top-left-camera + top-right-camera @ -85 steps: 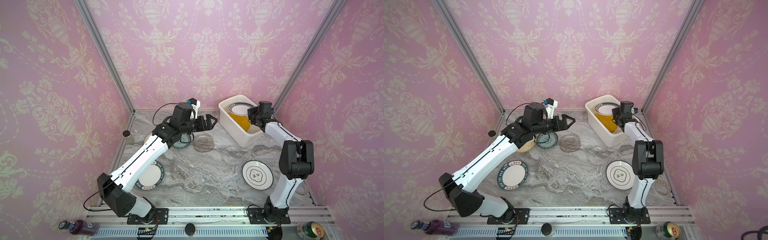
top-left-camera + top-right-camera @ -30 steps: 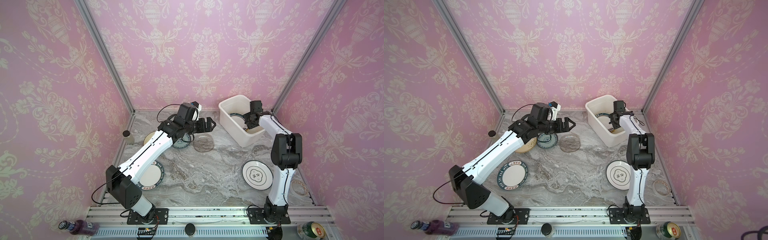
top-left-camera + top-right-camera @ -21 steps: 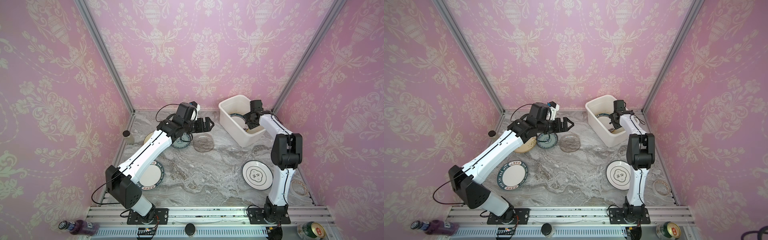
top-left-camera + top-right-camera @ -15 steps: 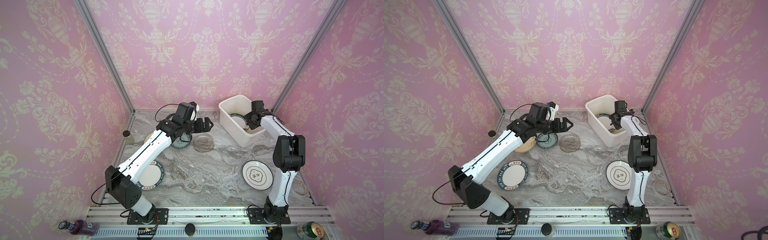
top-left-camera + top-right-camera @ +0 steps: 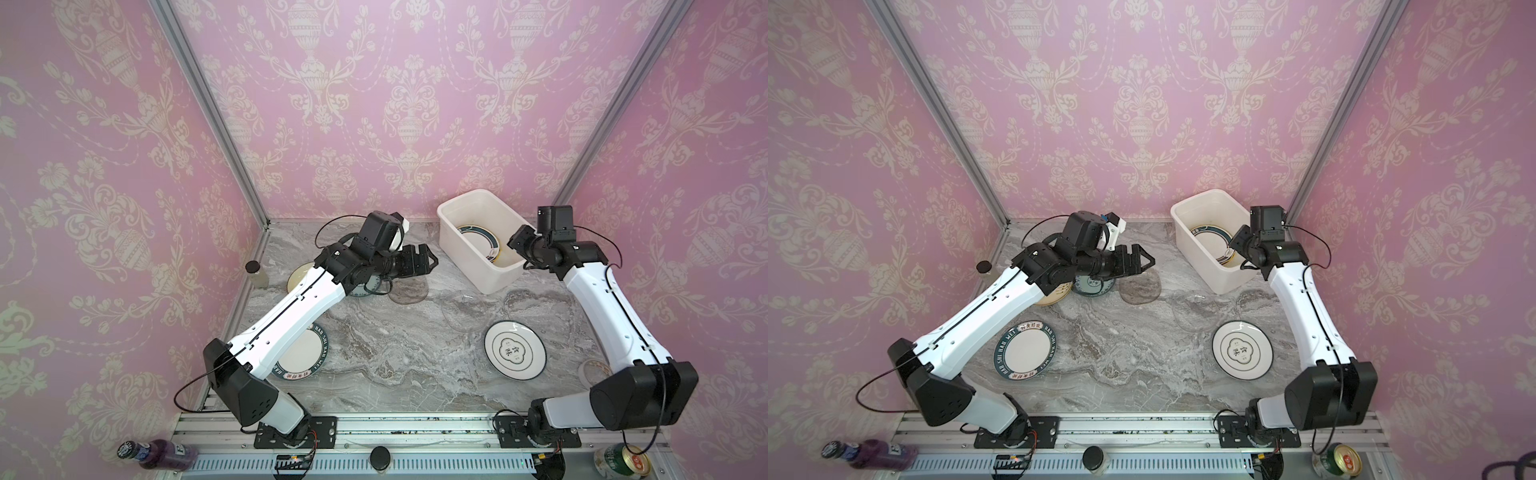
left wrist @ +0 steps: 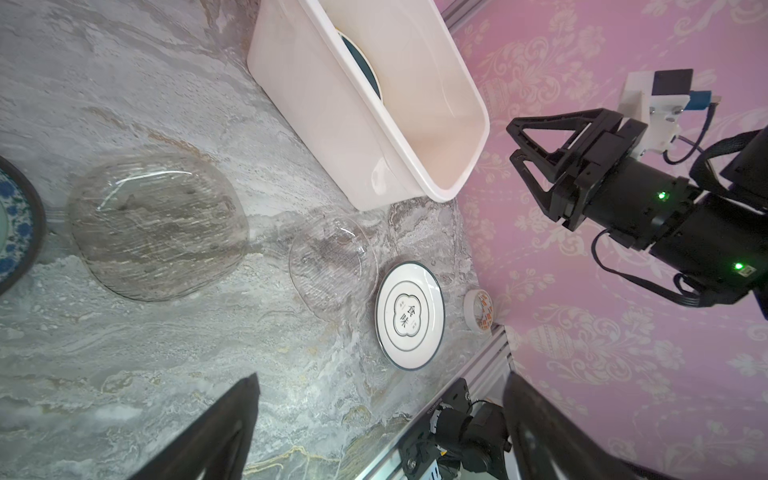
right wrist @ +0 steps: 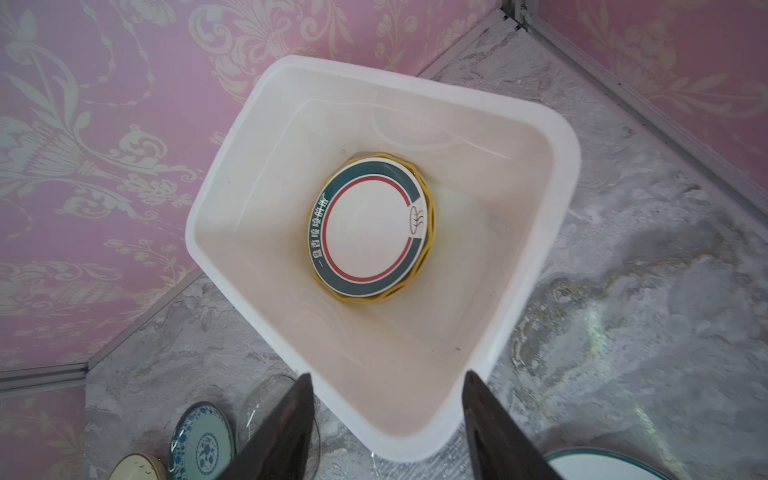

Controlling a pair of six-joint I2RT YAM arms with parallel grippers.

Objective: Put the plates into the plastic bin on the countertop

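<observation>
white rectangular plastic bin (image 5: 465,262) holds a white round plate with teal-and-red rim (image 7: 370,230) on a yellow scalloped plate (image 7: 365,300). right gripper (image 7: 386,376) hovers over the bin's rim, jaws apart, empty. left gripper (image 5: 432,261) beside the bin, wide open, empty, near a smoky glass plate (image 5: 409,289).

Ct: 8 plates (image 5: 514,351), 1 bin (image 5: 462,258), 1 tape roll (image 6: 470,307).

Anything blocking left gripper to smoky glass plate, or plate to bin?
Nothing visible between the open left gripper and the smoky glass plate. Between plate and plastic bin only bare countertop; the right gripper hangs above the bin's near end.
</observation>
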